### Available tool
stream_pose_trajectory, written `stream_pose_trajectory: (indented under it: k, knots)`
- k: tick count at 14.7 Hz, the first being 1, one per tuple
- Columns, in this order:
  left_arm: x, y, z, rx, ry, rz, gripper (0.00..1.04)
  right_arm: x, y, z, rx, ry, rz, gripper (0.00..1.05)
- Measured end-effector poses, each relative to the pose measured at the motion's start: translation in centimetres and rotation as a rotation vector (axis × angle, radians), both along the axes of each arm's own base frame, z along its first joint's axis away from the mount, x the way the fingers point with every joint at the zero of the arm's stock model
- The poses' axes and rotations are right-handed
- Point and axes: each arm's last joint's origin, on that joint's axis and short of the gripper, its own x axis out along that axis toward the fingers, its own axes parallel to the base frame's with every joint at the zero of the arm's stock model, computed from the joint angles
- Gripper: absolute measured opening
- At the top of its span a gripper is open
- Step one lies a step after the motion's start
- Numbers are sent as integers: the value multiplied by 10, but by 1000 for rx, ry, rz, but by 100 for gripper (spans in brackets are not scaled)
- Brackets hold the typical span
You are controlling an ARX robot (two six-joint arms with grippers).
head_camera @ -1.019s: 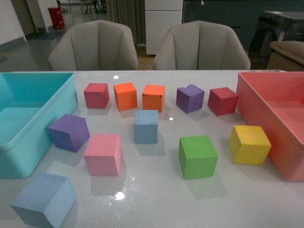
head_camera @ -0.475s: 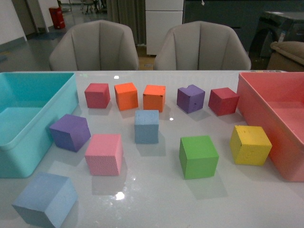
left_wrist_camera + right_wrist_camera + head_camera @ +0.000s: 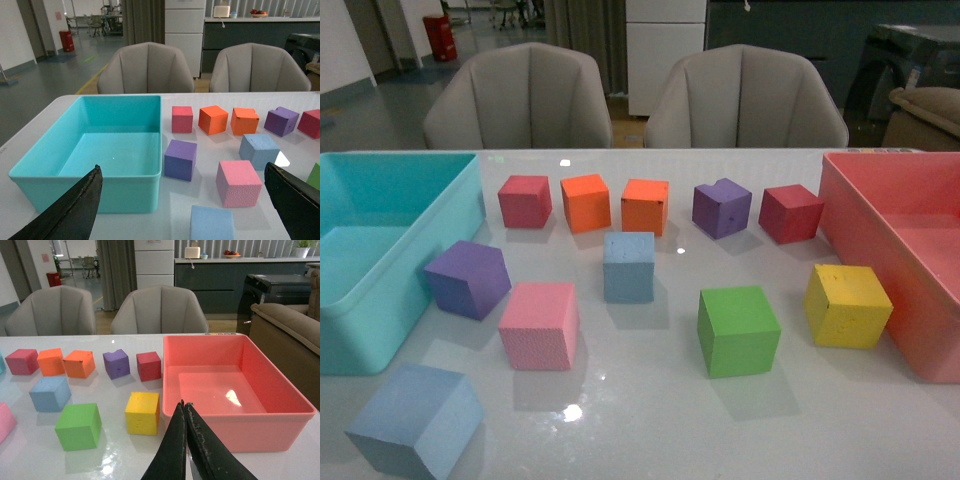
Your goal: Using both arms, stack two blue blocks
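On the white counter [image 3: 650,410], between a turquoise bin [image 3: 360,330] and a pink bin [image 3: 860,230], one blue block [image 3: 628,266] sits mid-counter. The second blue block [image 3: 415,420] lies well apart at the near left corner, just before the turquoise bin. The left claw [image 3: 182,167] gapes wide, holding nothing; the right claw [image 3: 184,410] is opening, empty.

1. A grey padded chair [image 3: 515,97] and a second chair [image 3: 745,97] stand side by side just behind a glossy white table [image 3: 640,410].
2. Behind them, a dark curtain [image 3: 582,30] hangs beside a white cabinet [image 3: 665,50].
3. A dark counter [image 3: 225,285] runs along the back.
4. The polished grey floor [image 3: 50,82] carries a yellow line [image 3: 94,77].
5. A red container [image 3: 438,36] stands by the white wall [image 3: 15,30].
6. A beige sofa [image 3: 290,327] sits to the right.
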Motion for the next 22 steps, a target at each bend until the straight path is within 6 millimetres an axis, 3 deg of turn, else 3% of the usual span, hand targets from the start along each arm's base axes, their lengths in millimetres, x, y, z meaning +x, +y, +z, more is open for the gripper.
stream_pose_trajectory:
  k: [2, 4, 7, 9, 11, 14, 15, 16, 17, 18, 19, 21, 22]
  knots:
    - [0, 0, 0, 0, 0, 0, 98, 0, 0, 0, 0, -1, 0, 2]
    - [0, 0, 0, 0, 0, 0, 98, 0, 0, 0, -1, -1, 0, 25]
    - [0, 0, 0, 0, 0, 0, 98, 0, 0, 0, -1, -1, 0, 74]
    - [0, 0, 0, 0, 0, 0, 98, 0, 0, 0, -1, -1, 0, 83]
    - [0, 0, 0, 0, 0, 0, 98, 0, 0, 0, 0, -1, 0, 100]
    - [0, 0, 0, 0, 0, 0, 98, 0, 0, 0, -1, -1, 0, 98]
    - [0, 0, -2, 3, 53, -23, 98, 0, 0, 0, -1, -1, 0, 98]
    - [1, 2, -1, -15, 226, -112, 98, 0, 0, 0, -1, -1, 3, 98]
    - [10, -1, 5, -23, 236, -191, 98, 0, 0, 0, -1, 0, 1, 98]
    - [49, -19, -1, 10, 251, -235, 98, 0, 0, 0, -1, 0, 1, 98]
    - [65, -27, -6, 15, 276, -248, 98, 0, 0, 0, -1, -1, 0, 98]
    - [89, -36, -15, 3, 318, -246, 98, 0, 0, 0, -1, 0, 0, 98]
    - [90, -37, -17, 4, 324, -245, 98, 0, 0, 0, -1, 0, 0, 98]
